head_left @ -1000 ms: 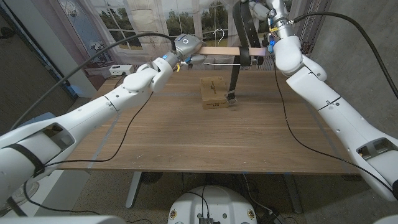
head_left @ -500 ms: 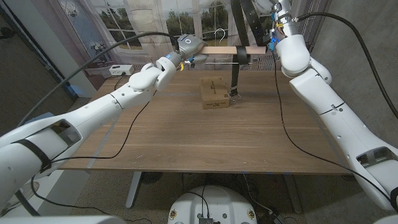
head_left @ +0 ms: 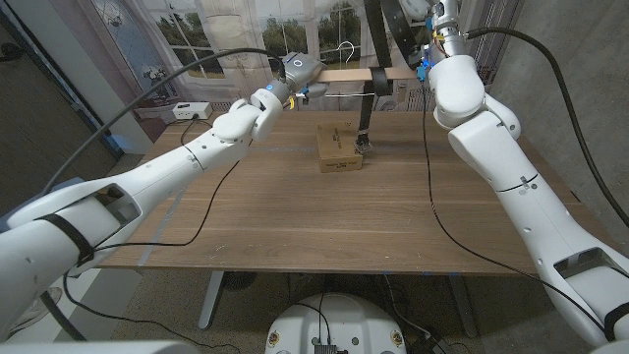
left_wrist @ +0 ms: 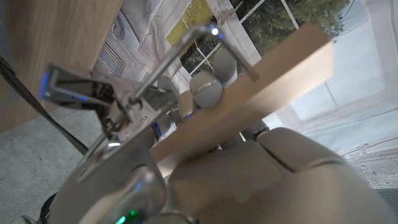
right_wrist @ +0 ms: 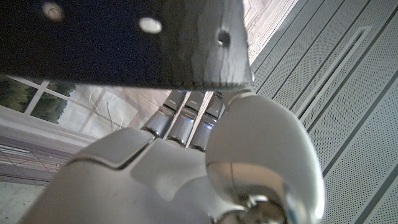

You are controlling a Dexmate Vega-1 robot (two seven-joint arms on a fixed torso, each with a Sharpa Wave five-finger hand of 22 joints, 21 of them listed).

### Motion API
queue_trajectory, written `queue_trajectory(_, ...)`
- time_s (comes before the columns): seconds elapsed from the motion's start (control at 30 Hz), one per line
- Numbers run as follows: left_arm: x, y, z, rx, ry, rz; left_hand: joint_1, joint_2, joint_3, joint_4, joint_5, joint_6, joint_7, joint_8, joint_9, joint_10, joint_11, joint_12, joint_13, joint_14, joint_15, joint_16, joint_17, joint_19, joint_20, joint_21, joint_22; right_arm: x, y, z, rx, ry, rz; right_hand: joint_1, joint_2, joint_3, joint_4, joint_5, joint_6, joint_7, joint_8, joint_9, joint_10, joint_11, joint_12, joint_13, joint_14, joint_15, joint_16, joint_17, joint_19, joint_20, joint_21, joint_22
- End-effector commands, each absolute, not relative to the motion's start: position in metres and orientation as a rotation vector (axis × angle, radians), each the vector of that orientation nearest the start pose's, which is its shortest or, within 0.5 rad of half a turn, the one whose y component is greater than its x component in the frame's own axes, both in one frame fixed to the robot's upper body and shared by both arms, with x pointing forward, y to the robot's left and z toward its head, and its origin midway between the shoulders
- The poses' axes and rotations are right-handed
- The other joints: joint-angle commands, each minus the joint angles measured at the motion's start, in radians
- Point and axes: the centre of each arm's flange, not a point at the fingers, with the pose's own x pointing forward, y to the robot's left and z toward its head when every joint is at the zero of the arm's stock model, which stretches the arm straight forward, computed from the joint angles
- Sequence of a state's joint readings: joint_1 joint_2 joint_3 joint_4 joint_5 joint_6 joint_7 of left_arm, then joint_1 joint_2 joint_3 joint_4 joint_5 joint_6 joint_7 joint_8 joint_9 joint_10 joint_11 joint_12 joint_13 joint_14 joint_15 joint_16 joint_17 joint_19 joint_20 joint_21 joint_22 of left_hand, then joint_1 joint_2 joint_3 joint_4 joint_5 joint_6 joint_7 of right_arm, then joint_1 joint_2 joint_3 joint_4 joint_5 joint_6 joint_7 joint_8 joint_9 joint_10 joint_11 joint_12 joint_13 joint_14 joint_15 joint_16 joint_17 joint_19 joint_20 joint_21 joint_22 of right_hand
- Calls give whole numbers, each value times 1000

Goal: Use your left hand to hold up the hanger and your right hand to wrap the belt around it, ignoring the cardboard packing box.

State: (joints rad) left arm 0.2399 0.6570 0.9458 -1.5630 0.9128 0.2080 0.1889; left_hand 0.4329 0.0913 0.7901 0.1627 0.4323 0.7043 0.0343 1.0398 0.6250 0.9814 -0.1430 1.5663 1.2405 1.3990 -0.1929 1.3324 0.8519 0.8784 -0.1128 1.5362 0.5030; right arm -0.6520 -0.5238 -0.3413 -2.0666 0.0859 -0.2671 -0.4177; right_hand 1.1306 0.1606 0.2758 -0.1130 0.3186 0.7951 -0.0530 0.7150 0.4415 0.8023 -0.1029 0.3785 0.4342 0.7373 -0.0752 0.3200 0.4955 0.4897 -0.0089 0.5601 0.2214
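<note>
The left hand grips one end of the hanger, holding it up in the air over the far edge of the wooden table. The hanger is a straight bar of pale, smooth wood with a thin metal hook curling up from its middle and a thin metal rail running just under it. In the left wrist view the bar crosses the frame on a slant, plain and flat-sided, with the hand closed on it and a shiny metal clip beside it.

The belt is dark, matte and strap-like. It comes down from the top of the head view, loops around the hanger's bar near its right end, and its tail hangs straight down, ending with a small buckle just above the cardboard packing box. The right wrist view puts the strap close up: broad, black, punched with round holes, and the right hand is closing on it with fingers behind and thumb at its edge.

The box is a squat brown block sitting on the table (flaps shut, contents hidden), below the hanger.
</note>
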Motion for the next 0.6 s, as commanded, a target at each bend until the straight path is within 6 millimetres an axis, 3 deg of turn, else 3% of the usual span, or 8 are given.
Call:
queue_trajectory(0.03, 605, 125, 206, 1726, -1101, 450, -1, 4, 4, -3, 2, -28, 28, 6, -2, 3, -4, 6, 1, -1, -4, 2, 1, 9, -63, 6, 0, 418, -151, 219, -276, -1084, -114, 9, -7, -22, 27, 13, 71, 75, 4, -3, 47, 57, 4, -3, 25, -117, 4, 1, 11, 7, 10, -1)
queue_trajectory(0.17, 607, 123, 211, 1717, -1104, 458, -1, 5, 4, -3, 1, -29, 28, 10, 0, 4, -4, 6, 1, 0, -5, 4, 3, 10, -65, 7, 0, 414, -146, 215, -253, -1048, -93, 9, -8, -19, 25, 16, 69, 80, 4, -1, 50, 62, 3, -7, 31, -108, 2, 1, 14, 14, 15, -2)
queue_trajectory(0.27, 610, 122, 215, 1703, -1102, 464, -1, 5, 4, -3, 1, -30, 28, 10, -2, 7, -3, 7, 1, -1, -4, 3, 1, 10, -65, 7, 0, 413, -142, 215, -239, -994, -50, 19, -11, -10, 14, 22, 75, 95, 4, -5, 60, 86, 4, -14, 62, -95, 7, 0, 37, 25, 30, -4)
queue_trajectory(0.37, 612, 121, 219, 1690, -1101, 469, -1, 5, 4, -3, 1, -31, 27, 12, -2, 7, -3, 7, 1, -1, -5, 4, 2, 10, -65, 8, 1, 413, -139, 211, -269, -953, -53, 22, -12, -5, 9, 26, 81, 100, 3, -9, 65, 89, 6, -18, 69, -88, 3, -2, 42, 31, 36, -6)
queue_trajectory(0.6, 610, 121, 228, 1657, -1120, 474, -1, 7, 4, -3, 0, -31, 28, 13, -6, 6, -6, 6, 1, 1, -5, 6, 4, 11, -67, 7, -1, 430, -142, 182, -281, -856, -24, 21, -13, 0, 6, 30, 81, 106, 2, -10, 65, 89, 6, -20, 77, -82, 1, 1, 43, 34, 43, -8)
